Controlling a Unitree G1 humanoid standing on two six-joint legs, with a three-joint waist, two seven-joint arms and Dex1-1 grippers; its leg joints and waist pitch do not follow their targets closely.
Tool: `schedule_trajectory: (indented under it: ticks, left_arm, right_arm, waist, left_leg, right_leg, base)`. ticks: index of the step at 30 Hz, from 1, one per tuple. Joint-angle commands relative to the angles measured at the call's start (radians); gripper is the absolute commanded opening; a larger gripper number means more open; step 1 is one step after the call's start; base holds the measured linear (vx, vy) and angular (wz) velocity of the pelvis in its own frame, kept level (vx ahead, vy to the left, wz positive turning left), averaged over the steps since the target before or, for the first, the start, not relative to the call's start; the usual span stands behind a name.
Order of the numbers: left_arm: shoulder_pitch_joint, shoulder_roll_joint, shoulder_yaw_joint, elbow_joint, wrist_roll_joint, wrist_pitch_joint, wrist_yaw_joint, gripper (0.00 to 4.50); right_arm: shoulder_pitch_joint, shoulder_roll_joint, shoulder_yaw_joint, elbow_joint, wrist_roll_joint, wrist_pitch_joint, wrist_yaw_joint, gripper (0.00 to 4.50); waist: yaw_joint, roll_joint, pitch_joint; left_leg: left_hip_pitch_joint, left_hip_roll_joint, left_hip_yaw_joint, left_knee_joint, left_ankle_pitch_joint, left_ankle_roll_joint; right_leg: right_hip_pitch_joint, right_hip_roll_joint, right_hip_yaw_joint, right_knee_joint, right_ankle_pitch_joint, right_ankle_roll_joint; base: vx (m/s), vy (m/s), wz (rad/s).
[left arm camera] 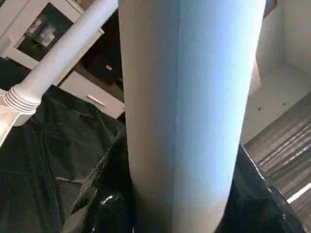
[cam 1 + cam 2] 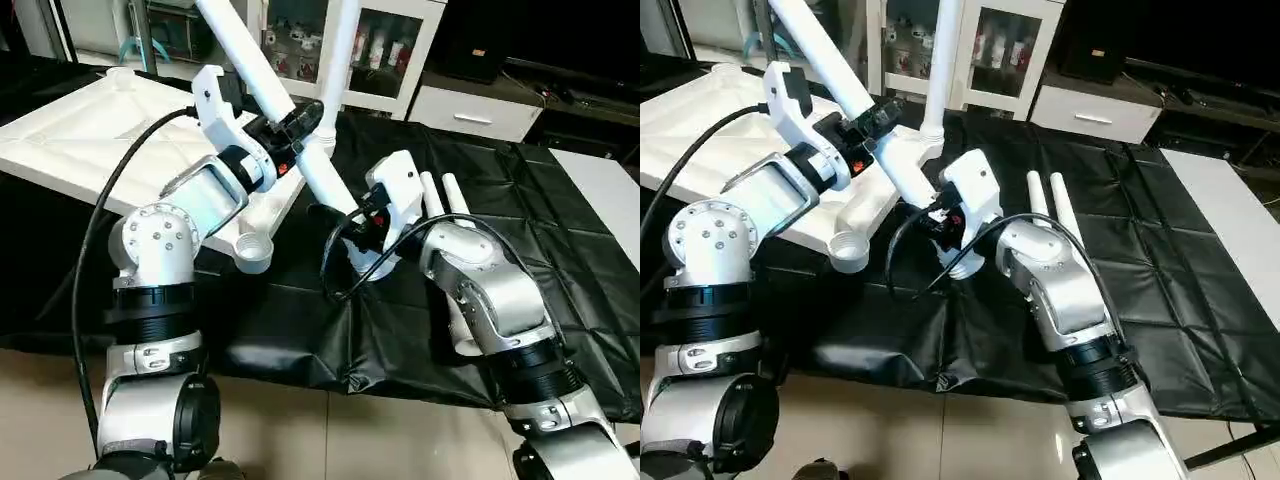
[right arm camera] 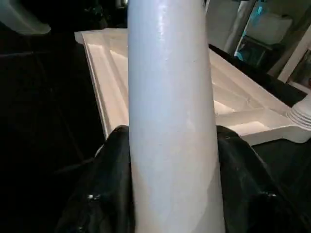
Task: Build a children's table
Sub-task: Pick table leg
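Note:
The white tabletop [image 2: 90, 130] lies upside down at the left on the black cover. One leg [image 2: 338, 60] stands upright in its far right corner socket. A second leg [image 2: 255, 65] slants from the upper left down, its lower end held above the cover. My left gripper [image 2: 298, 128] is shut on its middle, with black fingers [image 1: 104, 204] on both sides of the tube [image 1: 189, 97]. My right gripper [image 2: 358, 225] is shut on the same leg [image 3: 170, 97] near its lower end. The near corner socket [image 2: 255, 252] stands empty beside the grippers.
Two more white legs [image 2: 445, 195] lie side by side on the black cover, just behind my right forearm. A glass-door cabinet [image 2: 390, 50] stands beyond the table. The cover's front edge [image 2: 330, 370] hangs over the floor.

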Motion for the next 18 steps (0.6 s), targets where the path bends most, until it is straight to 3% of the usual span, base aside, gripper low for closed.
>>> schedule_trajectory:
  ticks: [1, 3, 6, 9, 10, 11, 13, 15, 17, 18]
  left_arm:
    - [-0.008, 0.011, -0.021, -0.019, -0.005, 0.019, -0.030, 1.77]
    - [-0.001, 0.036, -0.053, -0.036, -0.008, 0.034, -0.093, 1.77]
    - [0.001, 0.067, -0.096, -0.066, -0.029, 0.065, -0.181, 1.77]
    - [-0.005, 0.094, -0.128, -0.086, -0.048, 0.087, -0.254, 1.77]
    - [-0.009, 0.109, -0.146, -0.092, -0.050, 0.088, -0.296, 1.77]
    - [-0.014, 0.120, -0.161, -0.095, -0.049, 0.087, -0.327, 1.77]
    - [-0.028, 0.139, -0.179, -0.093, -0.045, 0.085, -0.371, 1.77]
    - [-0.047, 0.161, -0.196, -0.086, -0.037, 0.080, -0.424, 1.77]
    - [-0.057, 0.178, -0.207, -0.084, -0.033, 0.083, -0.462, 1.75]
    - [-0.060, 0.186, -0.214, -0.082, -0.033, 0.084, -0.476, 1.75]
  right_arm:
    - [-0.023, -0.005, -0.075, -0.021, 0.068, 0.035, 0.015, 2.74]
    - [-0.038, -0.012, -0.114, -0.019, 0.133, 0.085, 0.048, 2.95]
    - [-0.080, -0.072, -0.163, 0.014, 0.220, 0.168, 0.150, 3.18]
    - [-0.114, -0.146, -0.176, 0.054, 0.262, 0.262, 0.245, 3.48]
    - [-0.121, -0.184, -0.164, 0.069, 0.266, 0.293, 0.292, 3.48]
    - [-0.126, -0.213, -0.151, 0.079, 0.267, 0.312, 0.330, 3.72]
    - [-0.126, -0.268, -0.125, 0.077, 0.286, 0.355, 0.414, 3.79]
    - [-0.126, -0.317, -0.102, 0.069, 0.316, 0.407, 0.489, 4.05]
    - [-0.129, -0.335, -0.088, 0.070, 0.318, 0.419, 0.509, 4.23]
    - [-0.132, -0.341, -0.082, 0.075, 0.317, 0.423, 0.515, 4.29]
  waist:
    - [-0.005, 0.026, -0.079]
    - [-0.005, 0.029, -0.078]
    - [-0.003, 0.025, -0.078]
    - [0.000, 0.022, -0.076]
    - [0.000, 0.013, -0.077]
    - [0.004, 0.016, -0.078]
    - [0.006, 0.015, -0.077]
    - [0.008, 0.007, -0.077]
    - [0.006, 0.008, -0.076]
    - [0.006, 0.017, -0.076]
  left_leg:
    - [0.017, 0.009, 0.001, -0.076, -0.309, -0.065]
    - [0.018, 0.010, 0.001, -0.077, -0.312, -0.062]
    - [0.019, 0.010, 0.004, -0.076, -0.294, -0.064]
    - [0.014, 0.009, 0.005, -0.075, -0.275, -0.062]
    - [0.014, 0.009, 0.008, -0.073, -0.266, -0.059]
    - [0.014, 0.008, 0.008, -0.073, -0.254, -0.055]
    - [0.012, 0.009, 0.008, -0.072, -0.244, -0.054]
    - [0.010, 0.009, 0.009, -0.072, -0.230, -0.050]
    - [0.008, 0.009, 0.008, -0.071, -0.224, -0.054]
    - [0.008, 0.009, 0.007, -0.071, -0.230, -0.059]
  right_leg:
    - [0.050, -0.038, 0.032, -0.064, -0.259, -0.121]
    - [0.049, -0.037, 0.032, -0.063, -0.254, -0.126]
    - [0.051, -0.035, 0.032, -0.061, -0.227, -0.137]
    - [0.055, -0.038, 0.033, -0.059, -0.223, -0.146]
    - [0.055, -0.037, 0.033, -0.061, -0.225, -0.147]
    - [0.057, -0.038, 0.032, -0.062, -0.233, -0.146]
    - [0.058, -0.039, 0.033, -0.062, -0.237, -0.144]
    - [0.061, -0.040, 0.033, -0.063, -0.245, -0.140]
    - [0.059, -0.043, 0.032, -0.063, -0.267, -0.143]
    - [0.058, -0.044, 0.032, -0.062, -0.274, -0.146]
  base:
    - [0.000, 0.000, 0.00]
    - [0.000, 0.000, 0.00]
    - [0.000, 0.000, 0.00]
    - [0.000, 0.000, 0.00]
    - [0.000, 0.000, 0.00]
    - [0.000, 0.000, 0.00]
    - [0.000, 0.000, 0.00]
    - [0.000, 0.000, 0.00]
    - [0.000, 0.000, 0.00]
    - [0.000, 0.000, 0.00]
